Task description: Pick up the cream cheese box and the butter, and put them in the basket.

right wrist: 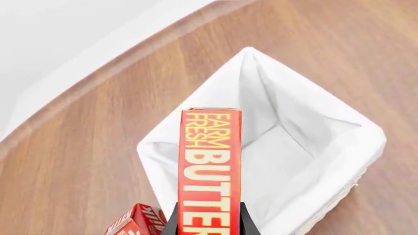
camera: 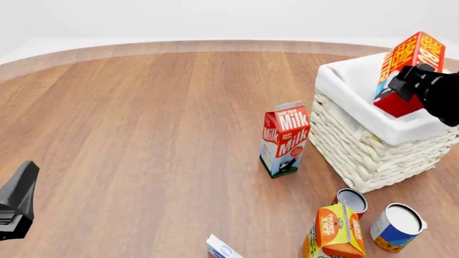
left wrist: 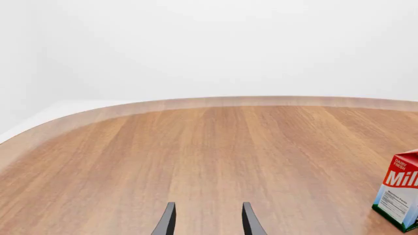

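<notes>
R gripper (right wrist: 208, 218) clamped on the red rectangular butter carton w/ yellow-orange lettering (right wrist: 210, 171), held tilted above the large square cream-white woven basket w/ white cloth liner (camera: 373, 150); liner bottom looks bare in the R wrist view. L gripper (left wrist: 207, 220) has its fingers apart, nothing between, over bare wood table (left wrist: 196, 156) at front-left. Small flat white box w/ light blue markings, the cream cheese (camera: 222, 248), sits at the front view's near edge, partly cut off. Red-white gabled milk carton (camera: 285, 138) stands upright just left of basket.
</notes>
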Controlling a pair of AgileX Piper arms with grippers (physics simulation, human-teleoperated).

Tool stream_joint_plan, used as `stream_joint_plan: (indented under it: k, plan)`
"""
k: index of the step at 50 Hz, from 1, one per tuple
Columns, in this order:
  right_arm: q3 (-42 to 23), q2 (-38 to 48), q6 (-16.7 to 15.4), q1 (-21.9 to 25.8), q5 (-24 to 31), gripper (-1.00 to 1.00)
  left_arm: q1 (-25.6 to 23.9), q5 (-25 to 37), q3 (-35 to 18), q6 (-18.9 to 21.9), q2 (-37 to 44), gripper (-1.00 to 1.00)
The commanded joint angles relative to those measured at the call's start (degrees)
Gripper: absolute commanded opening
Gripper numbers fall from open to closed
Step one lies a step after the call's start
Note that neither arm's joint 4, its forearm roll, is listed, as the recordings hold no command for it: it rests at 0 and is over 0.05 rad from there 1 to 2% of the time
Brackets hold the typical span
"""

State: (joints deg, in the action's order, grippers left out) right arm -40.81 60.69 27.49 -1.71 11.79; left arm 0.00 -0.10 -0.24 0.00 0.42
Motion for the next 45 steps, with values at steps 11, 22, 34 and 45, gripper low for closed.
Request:
stream_joint_plan:
  k: [11, 22, 34, 45]
  plan:
    - [-0.7, 0.0, 0.4, 0.1, -0.8, -1.0, 0.0, 0.0, 0.0, 0.0, 0.0, 1.0]
    - [-1.6, 0.3, 0.3, 0.0, -0.6, -1.0, 0.0, 0.0, 0.0, 0.0, 0.0, 1.0]
    - [-1.6, 1.3, 0.2, -0.1, -1.4, -1.0, 0.0, 0.0, 0.0, 0.0, 0.0, 1.0]
    - [-0.8, 2.6, 0.3, -0.2, -3.0, -1.0, 0.0, 0.0, 0.0, 0.0, 0.0, 1.0]
